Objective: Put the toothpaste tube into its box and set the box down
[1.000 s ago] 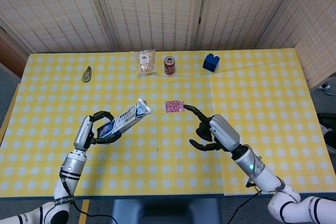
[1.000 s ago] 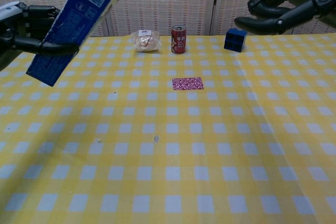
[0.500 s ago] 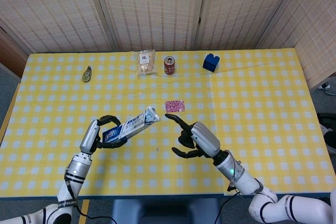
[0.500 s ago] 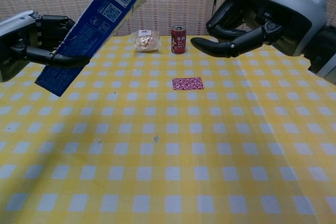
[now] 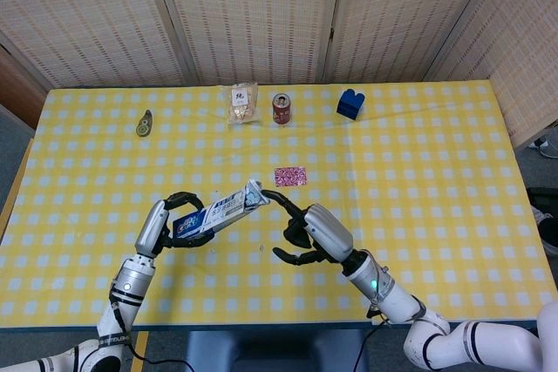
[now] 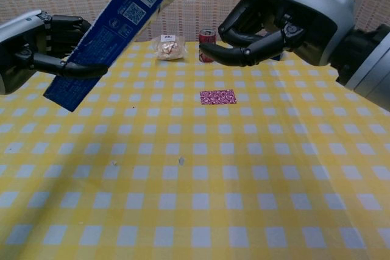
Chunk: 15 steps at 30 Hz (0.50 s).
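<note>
- Along the far edge I see a snack bag, a red can, a blue block and a small green item; a pink packet lies mid-table.
- My left hand grips the toothpaste box above the table, long axis tilted, open end up toward my right hand.
- That hand holds nothing, fingers spread and curved, one fingertip at the box mouth.
- I can't make out the tube itself.

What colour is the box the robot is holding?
Blue with white labels, clearest in the chest view.
</note>
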Each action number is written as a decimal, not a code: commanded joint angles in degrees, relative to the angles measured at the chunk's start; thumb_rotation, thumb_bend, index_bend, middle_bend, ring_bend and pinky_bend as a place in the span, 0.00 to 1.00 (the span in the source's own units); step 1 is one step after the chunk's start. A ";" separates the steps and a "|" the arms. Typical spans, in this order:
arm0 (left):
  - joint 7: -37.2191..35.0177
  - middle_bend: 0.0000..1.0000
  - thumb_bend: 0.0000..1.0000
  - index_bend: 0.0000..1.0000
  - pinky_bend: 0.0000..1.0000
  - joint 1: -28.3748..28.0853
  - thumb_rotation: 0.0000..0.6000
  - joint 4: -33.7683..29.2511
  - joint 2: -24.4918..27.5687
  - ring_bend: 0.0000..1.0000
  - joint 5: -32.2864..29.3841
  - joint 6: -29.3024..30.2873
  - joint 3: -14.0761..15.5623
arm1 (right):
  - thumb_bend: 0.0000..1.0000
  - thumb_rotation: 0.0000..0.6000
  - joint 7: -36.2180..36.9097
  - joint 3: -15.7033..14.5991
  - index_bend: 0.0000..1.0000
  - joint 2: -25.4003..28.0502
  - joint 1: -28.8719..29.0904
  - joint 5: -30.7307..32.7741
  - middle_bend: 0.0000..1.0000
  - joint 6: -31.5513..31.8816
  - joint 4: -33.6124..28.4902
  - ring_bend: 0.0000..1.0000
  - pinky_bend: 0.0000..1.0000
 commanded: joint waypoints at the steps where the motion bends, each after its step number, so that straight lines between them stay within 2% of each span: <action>1: 0.17 0.58 0.15 0.57 0.28 0.03 1.00 -0.12 0.02 0.43 0.24 0.05 0.22 | 0.38 1.00 0.07 -0.16 0.00 -0.37 0.41 0.27 1.00 -0.50 0.04 0.87 0.78; 15: 0.82 0.58 0.15 0.57 0.28 0.05 1.00 -0.78 -0.15 0.43 1.23 0.89 0.44 | 0.38 1.00 -1.07 -0.94 0.00 -2.84 2.63 1.47 1.00 -3.48 0.44 0.87 0.78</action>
